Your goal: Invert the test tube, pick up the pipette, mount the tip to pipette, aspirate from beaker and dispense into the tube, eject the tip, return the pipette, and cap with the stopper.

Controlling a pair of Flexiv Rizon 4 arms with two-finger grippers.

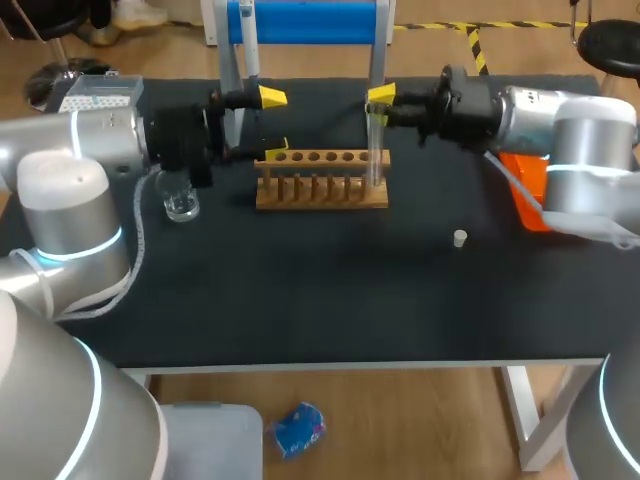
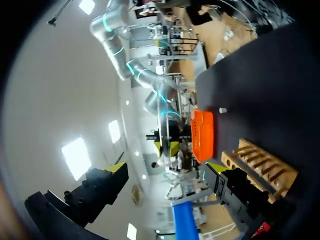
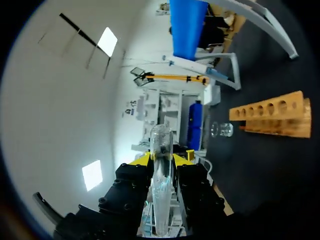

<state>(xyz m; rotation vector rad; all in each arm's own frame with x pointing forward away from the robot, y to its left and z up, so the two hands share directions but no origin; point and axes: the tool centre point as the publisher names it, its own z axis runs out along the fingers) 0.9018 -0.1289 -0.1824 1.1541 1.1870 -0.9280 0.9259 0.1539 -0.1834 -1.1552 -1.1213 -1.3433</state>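
A clear test tube (image 1: 375, 150) is held in the air over the right end of the wooden rack (image 1: 320, 180). My right gripper (image 1: 379, 98) is shut on the tube's upper part. In the right wrist view the tube (image 3: 161, 175) runs between the yellow-tipped fingers of that gripper (image 3: 162, 160), its rounded end past them. My left gripper (image 1: 273, 123) hangs open and empty just behind the rack's left end. From the left wrist its own gripper (image 2: 166, 170) faces the right gripper and the rack (image 2: 257, 162). A glass beaker (image 1: 181, 200) stands left of the rack. The small white stopper (image 1: 459, 238) lies on the mat to the right.
A blue stand (image 1: 305, 22) with metal legs rises behind the rack. An orange box (image 1: 525, 185) sits at the right under my right arm. The table's black mat (image 1: 320, 300) stretches bare toward the front edge.
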